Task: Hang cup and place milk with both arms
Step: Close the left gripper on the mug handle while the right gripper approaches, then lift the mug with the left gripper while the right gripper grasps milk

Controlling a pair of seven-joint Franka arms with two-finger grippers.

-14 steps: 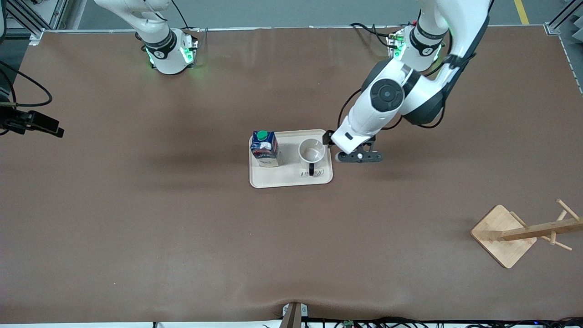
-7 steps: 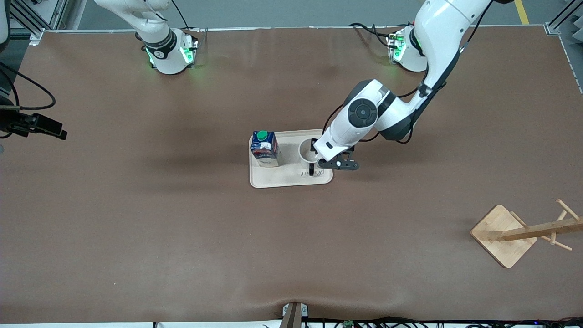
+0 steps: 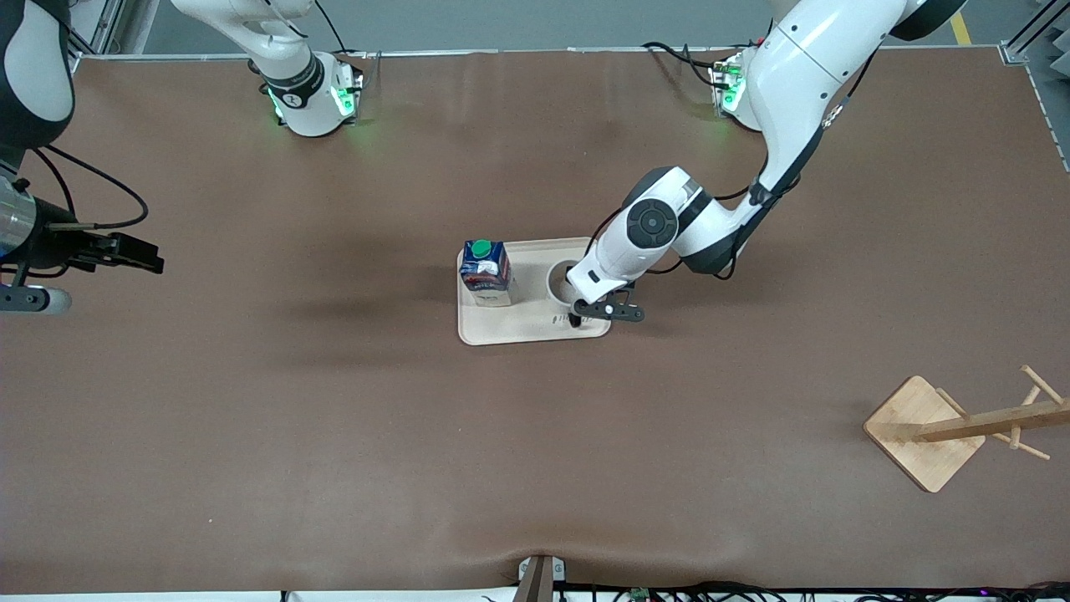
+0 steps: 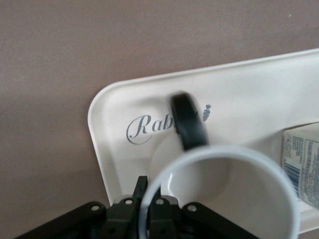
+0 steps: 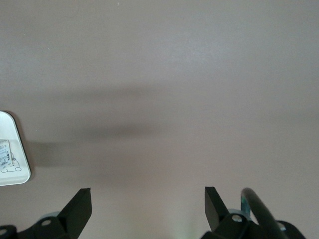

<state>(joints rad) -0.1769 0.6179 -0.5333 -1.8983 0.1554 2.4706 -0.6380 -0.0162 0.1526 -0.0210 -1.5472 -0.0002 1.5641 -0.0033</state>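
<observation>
The white cup (image 3: 562, 281) stands on the cream tray (image 3: 518, 328), its black handle (image 3: 574, 318) toward the front camera. My left gripper (image 3: 578, 306) is down at the cup's rim, beside the handle. In the left wrist view the cup's rim (image 4: 224, 155) and handle (image 4: 188, 122) are in the frame, and my left gripper (image 4: 149, 188) is shut on the cup's wall, one finger (image 4: 141, 185) outside it. The dark-blue milk (image 3: 485, 272) with its green cap stands on the tray's other end and shows in the left wrist view (image 4: 301, 159). My right gripper (image 3: 134, 251) is open and empty over bare table.
A wooden cup rack (image 3: 924, 433) stands near the left arm's end of the table, nearer the front camera than the tray. The right wrist view shows my right gripper (image 5: 147, 199) over brown table, with the tray's corner (image 5: 20, 172) at the frame's edge.
My left gripper moved from beside the tray onto the cup's rim and lowered. The right arm swung in over the table from its end.
</observation>
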